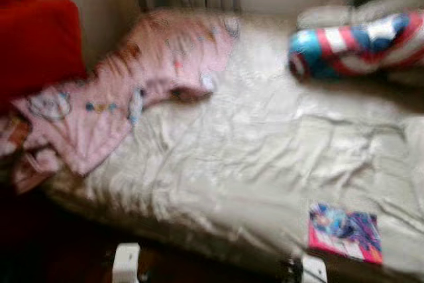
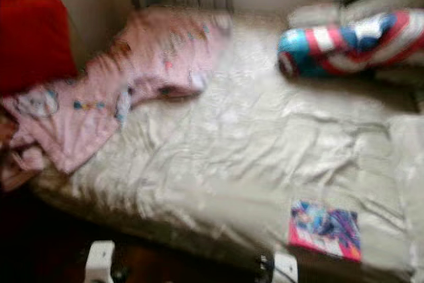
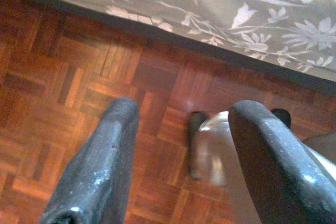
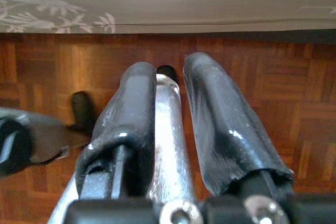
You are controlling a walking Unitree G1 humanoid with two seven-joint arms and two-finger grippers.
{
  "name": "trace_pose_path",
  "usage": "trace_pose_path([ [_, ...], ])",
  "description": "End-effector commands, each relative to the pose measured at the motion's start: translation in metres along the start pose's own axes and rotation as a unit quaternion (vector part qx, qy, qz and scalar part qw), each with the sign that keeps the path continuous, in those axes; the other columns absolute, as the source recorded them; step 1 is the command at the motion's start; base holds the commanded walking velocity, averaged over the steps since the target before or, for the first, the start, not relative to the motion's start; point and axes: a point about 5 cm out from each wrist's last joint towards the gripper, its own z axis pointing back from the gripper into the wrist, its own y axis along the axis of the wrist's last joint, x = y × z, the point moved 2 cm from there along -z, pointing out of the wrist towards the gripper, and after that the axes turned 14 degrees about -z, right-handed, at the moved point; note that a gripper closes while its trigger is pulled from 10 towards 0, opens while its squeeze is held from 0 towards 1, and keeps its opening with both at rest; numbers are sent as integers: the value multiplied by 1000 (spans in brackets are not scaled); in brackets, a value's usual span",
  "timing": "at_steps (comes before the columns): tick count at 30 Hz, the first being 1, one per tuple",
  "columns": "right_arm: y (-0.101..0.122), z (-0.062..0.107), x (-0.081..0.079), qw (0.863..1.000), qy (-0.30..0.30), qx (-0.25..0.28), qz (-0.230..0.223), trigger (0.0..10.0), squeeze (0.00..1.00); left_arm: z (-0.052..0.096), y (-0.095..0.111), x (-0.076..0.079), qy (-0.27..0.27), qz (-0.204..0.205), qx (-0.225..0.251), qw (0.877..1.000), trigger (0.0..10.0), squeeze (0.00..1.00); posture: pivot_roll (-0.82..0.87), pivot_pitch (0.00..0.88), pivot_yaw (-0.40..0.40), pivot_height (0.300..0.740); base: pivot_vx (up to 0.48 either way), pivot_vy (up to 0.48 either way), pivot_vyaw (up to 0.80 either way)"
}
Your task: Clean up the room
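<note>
Both eye views are blurred, so the print on the pink blanket [image 1: 126, 77], the pattern of the striped roll [image 1: 361, 44] and the cover of the book [image 1: 344, 231] cannot be read. The red cushion [image 1: 36, 44] is cut off by the left edge, the striped roll by the right edge, and the bed [image 1: 265, 157] by the right and lower edges. In the left wrist view a silver part [image 3: 212, 148] between the fingers [image 3: 100, 161] is smeared, and the flowered bedcover [image 3: 210, 3] runs past the top edge.
</note>
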Motion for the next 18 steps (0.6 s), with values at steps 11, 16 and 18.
trace_pose_path([
  [11,-6,1,-1,1000,0,-11,-2,10000,0,2,-4,-8,11,-4,-4,1000,10000,0,48,153,-15,740,0,480,0],
  [16,-6,1,-1,1000,-1,-11,-1,10000,0,2,-4,-9,12,-3,-4,1000,10000,0,55,142,-17,740,0,480,0],
  [18,-6,1,-1,1000,-1,-12,0,10000,0,2,-4,-9,13,-2,-3,1000,10000,0,55,140,-17,740,0,480,0],
])
